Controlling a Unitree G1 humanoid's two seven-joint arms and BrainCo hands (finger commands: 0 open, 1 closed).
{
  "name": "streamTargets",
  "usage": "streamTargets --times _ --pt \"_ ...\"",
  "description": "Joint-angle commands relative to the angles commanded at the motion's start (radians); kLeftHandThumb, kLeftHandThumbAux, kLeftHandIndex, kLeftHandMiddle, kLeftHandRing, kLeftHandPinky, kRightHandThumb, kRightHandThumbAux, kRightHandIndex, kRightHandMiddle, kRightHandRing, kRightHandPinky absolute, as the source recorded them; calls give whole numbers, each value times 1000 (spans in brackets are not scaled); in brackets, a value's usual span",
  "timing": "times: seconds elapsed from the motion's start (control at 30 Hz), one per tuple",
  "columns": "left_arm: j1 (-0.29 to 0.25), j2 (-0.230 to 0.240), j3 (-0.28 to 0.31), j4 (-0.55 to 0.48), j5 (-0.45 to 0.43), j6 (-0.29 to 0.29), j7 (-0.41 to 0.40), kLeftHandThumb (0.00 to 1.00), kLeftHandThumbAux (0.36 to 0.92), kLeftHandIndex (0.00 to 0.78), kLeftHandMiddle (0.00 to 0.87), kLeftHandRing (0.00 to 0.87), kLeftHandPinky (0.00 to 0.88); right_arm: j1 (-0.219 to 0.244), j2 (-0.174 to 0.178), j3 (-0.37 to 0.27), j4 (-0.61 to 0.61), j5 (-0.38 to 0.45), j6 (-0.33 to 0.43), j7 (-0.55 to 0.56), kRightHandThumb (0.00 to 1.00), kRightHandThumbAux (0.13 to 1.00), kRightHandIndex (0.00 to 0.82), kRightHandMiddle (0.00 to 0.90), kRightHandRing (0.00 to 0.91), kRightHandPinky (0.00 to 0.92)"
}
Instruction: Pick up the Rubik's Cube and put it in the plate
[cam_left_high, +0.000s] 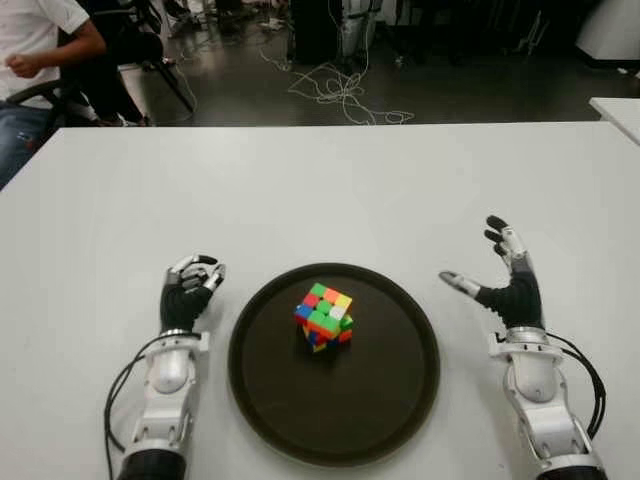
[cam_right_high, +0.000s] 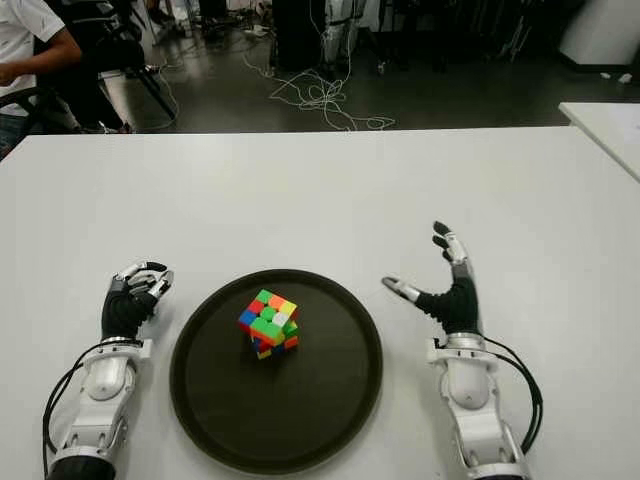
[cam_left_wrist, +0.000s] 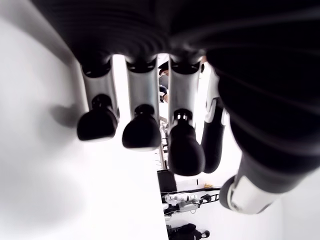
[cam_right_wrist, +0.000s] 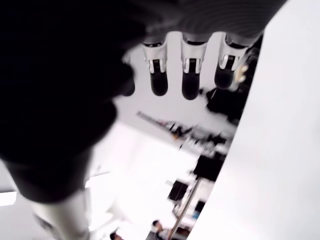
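Note:
The Rubik's Cube (cam_left_high: 324, 316) sits tilted near the middle of the round dark plate (cam_left_high: 272, 390) on the white table (cam_left_high: 320, 190). My left hand (cam_left_high: 190, 285) is to the left of the plate with its fingers curled and nothing in them; the left wrist view shows the bent fingers (cam_left_wrist: 141, 131) over bare table. My right hand (cam_left_high: 498, 272) is to the right of the plate, fingers spread and thumb out toward the rim, holding nothing. The right wrist view shows straight fingers (cam_right_wrist: 191, 80) with no object.
A seated person (cam_left_high: 35, 60) is at the far left beyond the table. Cables (cam_left_high: 340, 90) lie on the floor behind it. A second white table's corner (cam_left_high: 620, 110) shows at the far right.

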Motion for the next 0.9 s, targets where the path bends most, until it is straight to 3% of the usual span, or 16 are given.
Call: streamTargets --times 0.27,0.47,0.5,0.6,0.7,0.8,0.9 --pt "1 -1 1 3 -2 -9 -2 704 707 443 809 828 816 -5 0 10 -7 1 45 -37 13 813 174 246 219 211" --pt "3 -5 3 -3 -5 -5 0 704 707 443 802 823 811 -5 10 9 -4 29 64 -45 82 804 251 329 326 347" --pt "3 -5 3 -3 -5 -5 1 704 707 443 803 824 813 -5 12 8 -5 36 69 -45 296 779 311 382 385 407" --pt "3 -6 4 -2 -6 -5 2 703 707 443 803 825 814 -4 15 8 -12 51 89 -48 553 748 383 447 457 480" --pt "4 -11 8 -8 -12 -4 4 703 707 443 806 827 821 2 19 6 -38 65 138 -52 647 733 415 619 636 675" --pt "3 -11 10 -4 -14 -12 1 703 707 443 805 828 817 5 20 7 -53 69 167 -56 677 728 428 713 729 759" --pt "3 -14 15 -1 -21 -19 -2 703 707 442 803 827 813 8 16 10 -65 72 191 -51 686 727 433 748 764 779"
